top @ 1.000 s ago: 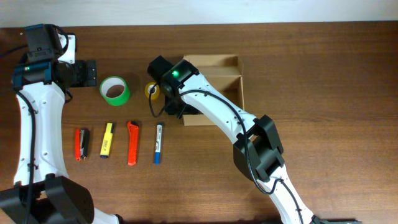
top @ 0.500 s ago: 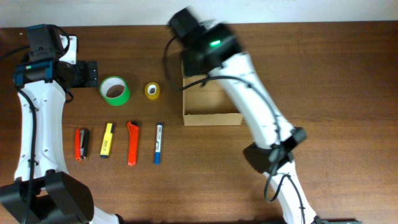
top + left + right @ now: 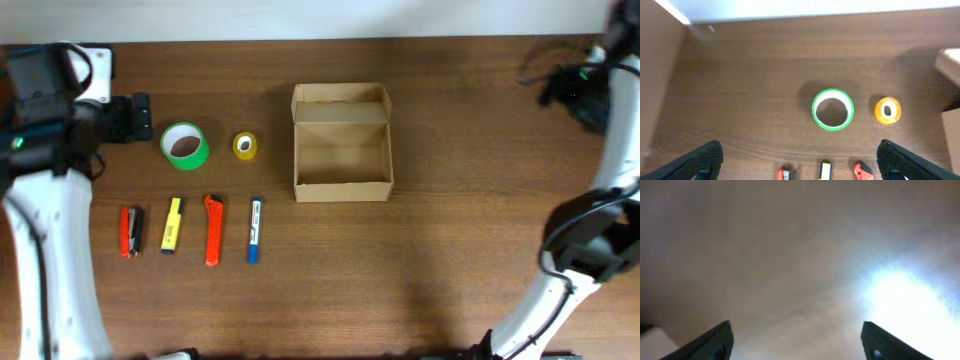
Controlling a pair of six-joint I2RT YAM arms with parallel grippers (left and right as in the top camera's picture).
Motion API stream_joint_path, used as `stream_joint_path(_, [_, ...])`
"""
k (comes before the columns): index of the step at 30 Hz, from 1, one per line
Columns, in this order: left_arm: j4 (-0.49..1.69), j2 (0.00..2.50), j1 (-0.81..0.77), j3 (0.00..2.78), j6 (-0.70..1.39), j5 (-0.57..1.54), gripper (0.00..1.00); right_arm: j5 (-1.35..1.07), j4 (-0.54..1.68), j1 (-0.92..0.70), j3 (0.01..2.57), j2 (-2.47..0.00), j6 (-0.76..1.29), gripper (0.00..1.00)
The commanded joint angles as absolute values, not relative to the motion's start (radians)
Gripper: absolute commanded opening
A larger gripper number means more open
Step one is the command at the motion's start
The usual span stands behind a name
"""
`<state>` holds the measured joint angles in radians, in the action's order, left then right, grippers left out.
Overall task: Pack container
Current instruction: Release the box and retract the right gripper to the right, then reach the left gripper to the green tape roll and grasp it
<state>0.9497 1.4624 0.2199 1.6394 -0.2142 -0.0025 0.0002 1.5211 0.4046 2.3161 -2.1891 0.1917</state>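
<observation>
**Open box at centre, both end effectors released and away from it**

The box (image 3: 341,150) sits on the brown wooden surface (image 3: 450,250) just above the middle of the overhead frame. It is open, with its flap lid folded back toward the top edge of the frame. Nothing touches it.

Left of the box lies a small yellow tape roll (image 3: 245,146). Farther left, well apart from the box, is a larger green tape roll (image 3: 185,146). Both lie flat with their holes facing up.

Below the rolls, four small items lie in a row, each with its long side running up and down the frame:
- a red and black tool (image 3: 131,231)
- a yellow highlighter (image 3: 172,224)
- an orange cutter (image 3: 212,243)
- a blue and white marker (image 3: 254,229)

They are close to one another but not touching.

The left end effector (image 3: 799,152) is in the upper left of the overhead frame, just left of the green roll. Its wrist view shows the two fingers spread wide with nothing between them. Both rolls and a corner of the box lie ahead of it.

The right end effector (image 3: 796,335) is at the far upper right, well away from the box and blurred from above. Its wrist view is also hazy, but the fingers stand apart and hold nothing.
</observation>
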Motion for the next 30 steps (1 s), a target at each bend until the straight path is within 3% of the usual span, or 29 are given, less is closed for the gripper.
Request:
stream_joint_path(1, [0.974, 1.351, 0.216, 1.666, -0.23, 0.012, 1.0, -0.076, 1.554, 0.469, 2.292, -2.149, 0.109, 0.89])
stream_joint_path(3, [0.993, 1.298, 0.216, 1.666, -0.226, 0.027, 1.0, -0.076, 1.567, 0.51, 2.291, -2.149, 0.11, 0.99])
stream_joint_path(8, [1.068, 1.33, 0.242, 1.666, -0.226, 0.134, 1.0, -0.075, 1.566, 0.538, 2.292, -2.149, 0.112, 0.99])
stream_joint_path(12, [1.153, 1.524, 0.245, 1.723, -0.21, 0.089, 1.0, -0.075, 1.566, 0.538, 2.292, -2.149, 0.112, 0.99])
stream_joint_path(16, [1.374, 1.824, 0.236, 2.0, -0.236, 0.141, 1.0, -0.075, 1.566, 0.538, 2.292, -2.149, 0.112, 0.99])
stream_joint_path(20, [1.563, 2.122, 0.208, 2.321, -0.299, 0.155, 0.91, -0.075, 1.566, 0.538, 2.292, -2.149, 0.112, 0.99])
stream_joint_path(27, [1.563, 2.221, 0.107, 2.336, -0.471, 0.117, 0.89, -0.075, 1.566, 0.538, 2.292, -2.149, 0.112, 0.99])
stream_joint_path(30, [1.523, 2.289, 0.062, 2.336, -0.496, 0.081, 0.77, -0.075, 1.566, 0.538, 2.292, -2.149, 0.112, 0.99])
